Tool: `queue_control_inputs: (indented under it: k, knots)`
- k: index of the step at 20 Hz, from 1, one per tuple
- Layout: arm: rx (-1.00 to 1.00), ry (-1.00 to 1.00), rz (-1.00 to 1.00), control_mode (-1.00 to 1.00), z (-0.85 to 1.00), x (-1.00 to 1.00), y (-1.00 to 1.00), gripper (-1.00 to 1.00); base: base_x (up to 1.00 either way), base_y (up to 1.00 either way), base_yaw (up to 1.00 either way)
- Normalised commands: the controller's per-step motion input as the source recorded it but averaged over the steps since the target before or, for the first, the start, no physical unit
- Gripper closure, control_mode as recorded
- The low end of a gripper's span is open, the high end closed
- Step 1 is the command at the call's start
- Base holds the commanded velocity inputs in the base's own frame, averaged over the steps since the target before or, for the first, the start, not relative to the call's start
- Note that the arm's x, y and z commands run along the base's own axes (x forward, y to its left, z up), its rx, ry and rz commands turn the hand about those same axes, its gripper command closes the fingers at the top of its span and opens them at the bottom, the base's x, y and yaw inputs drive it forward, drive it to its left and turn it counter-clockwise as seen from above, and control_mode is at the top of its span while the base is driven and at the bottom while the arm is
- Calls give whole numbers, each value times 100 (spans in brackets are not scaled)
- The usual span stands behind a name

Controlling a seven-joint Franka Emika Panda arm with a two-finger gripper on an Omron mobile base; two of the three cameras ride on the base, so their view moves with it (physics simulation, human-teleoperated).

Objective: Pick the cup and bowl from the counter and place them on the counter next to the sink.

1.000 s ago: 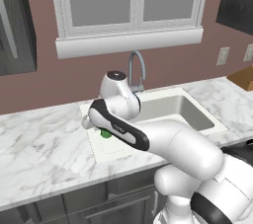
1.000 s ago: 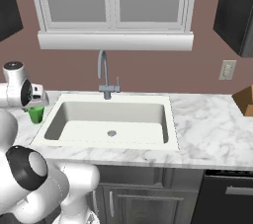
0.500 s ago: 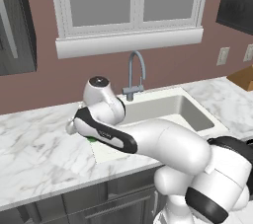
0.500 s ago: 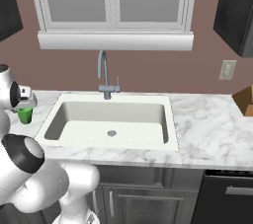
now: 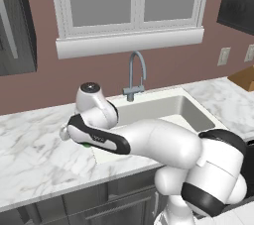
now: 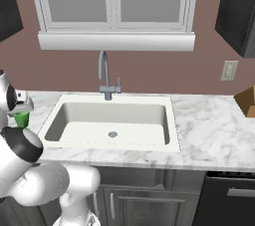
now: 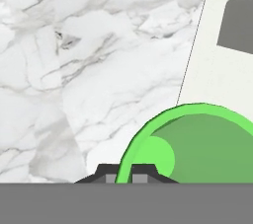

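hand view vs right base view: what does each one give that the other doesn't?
Hand view alone: a look down into the bright green round cup, its rim pinched between the dark fingers, its base over the white grey-veined marble counter at the sink's edge.

Right base view alone: the pale rectangular sink with its round drain, the tall curved grey metal tap, the white-framed window, and a brown cardboard box at far right.

Both: the cup and counter left of the sink.

A home kitchen: marble counter (image 6: 209, 135) with sink (image 6: 112, 125) and tap (image 6: 104, 73) under a window (image 6: 117, 1), dark cabinets (image 6: 236, 8).
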Motion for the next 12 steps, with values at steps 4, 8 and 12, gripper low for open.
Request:
queue_control_inputs:
  k: [4, 8, 12]
  knots:
    - [0, 0, 0, -100, -15, 0, 0, 100, 0, 0, 0]
    - [0, 0, 0, -100, -14, 0, 0, 100, 0, 0, 0]
    - [0, 0, 0, -100, -20, 0, 0, 100, 0, 0, 0]
